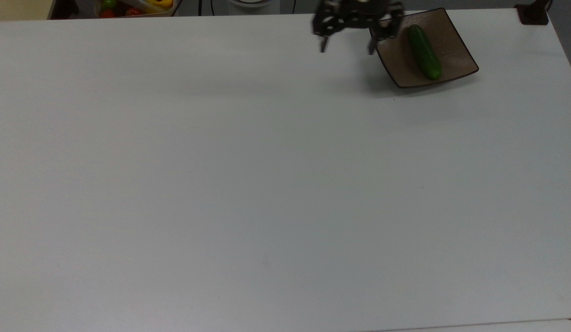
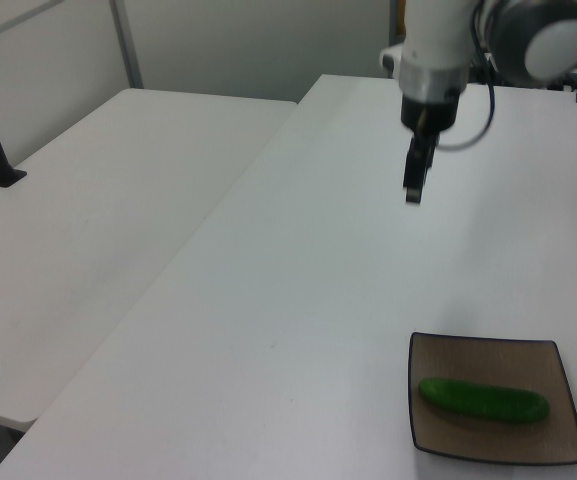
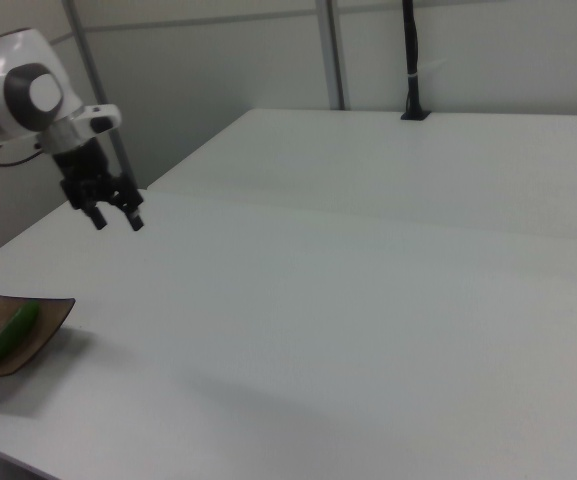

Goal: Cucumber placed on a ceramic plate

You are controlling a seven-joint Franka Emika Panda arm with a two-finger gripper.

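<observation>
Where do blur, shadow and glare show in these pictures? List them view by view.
Top view: the gripper is motion-smeared and dark, its fingers apart; a soft shadow lies on the white table beside the ceramic plate. Left view: a highlight runs along the cucumber. Right view: the plate throws a faint shadow onto the table.
</observation>
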